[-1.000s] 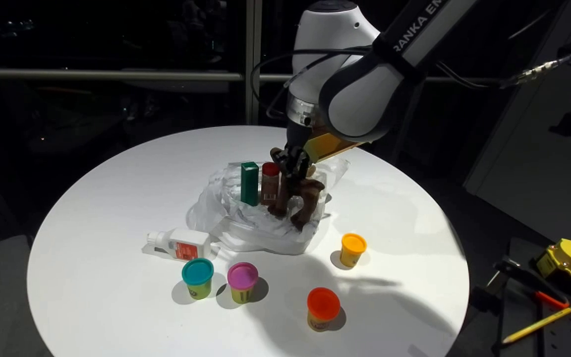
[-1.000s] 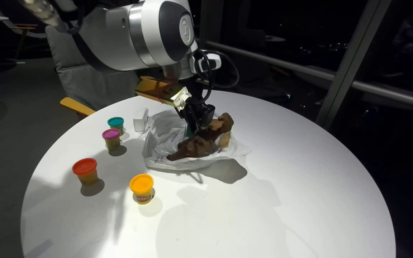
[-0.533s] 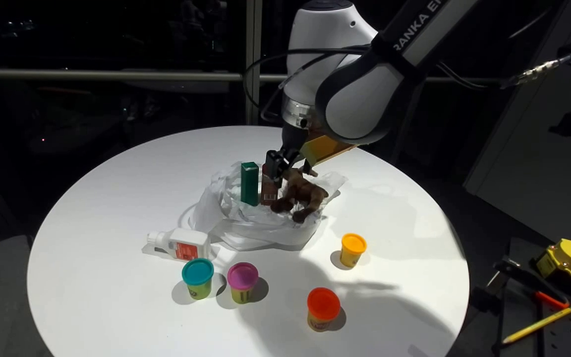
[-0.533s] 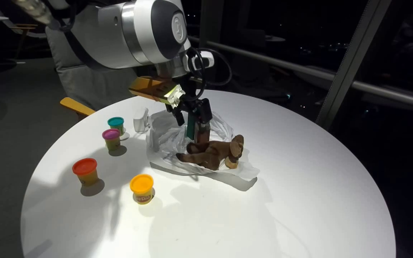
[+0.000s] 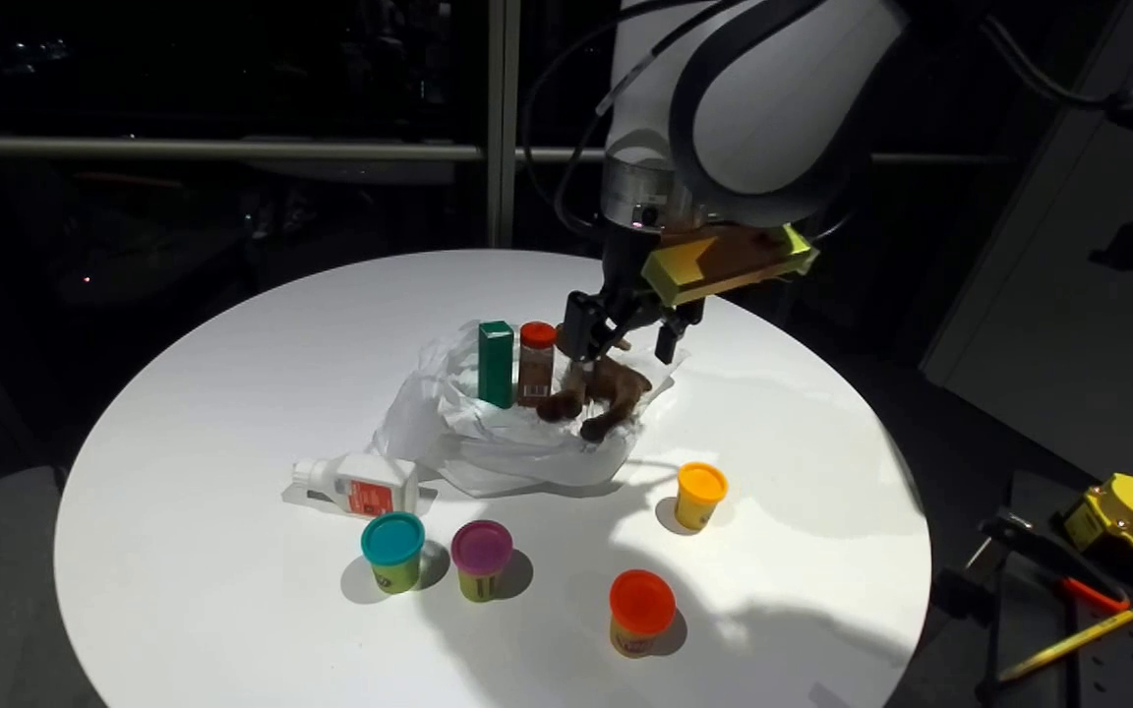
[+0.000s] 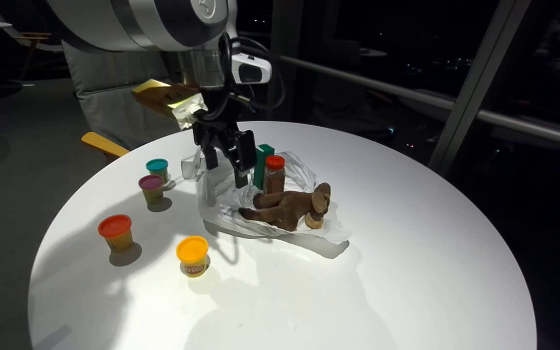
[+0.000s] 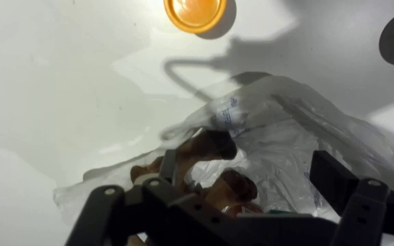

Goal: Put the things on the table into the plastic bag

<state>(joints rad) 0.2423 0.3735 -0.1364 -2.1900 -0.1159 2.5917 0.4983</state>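
The translucent plastic bag [image 5: 517,467] lies spread open on the round white table [image 5: 232,393]. In both exterior views a brown plush toy [image 6: 289,206] lies on its side in the bag, beside an upright green box [image 5: 495,366] and a red-lidded jar [image 6: 274,179]. My gripper [image 5: 626,344] hangs above the bag, open, nothing between its fingers. In the wrist view the toy shows partly behind one finger. Outside the bag are a white bottle [image 5: 370,482] on its side and tubs with teal [image 5: 393,551], pink [image 5: 481,556], red-orange [image 5: 641,610] and yellow-orange [image 5: 700,495] lids.
Teal and pink tubs stand close together near the bottle, which lies right by the bag's edge. A grey chair [image 6: 114,87] with a wooden armrest [image 6: 105,143] is beyond the table. A yellow emergency-stop box [image 5: 1132,516] sits off the table.
My gripper has opened and let go of the plush toy, which has dropped onto its side in the bag. The arm has since lifted and shifted away from the toy.
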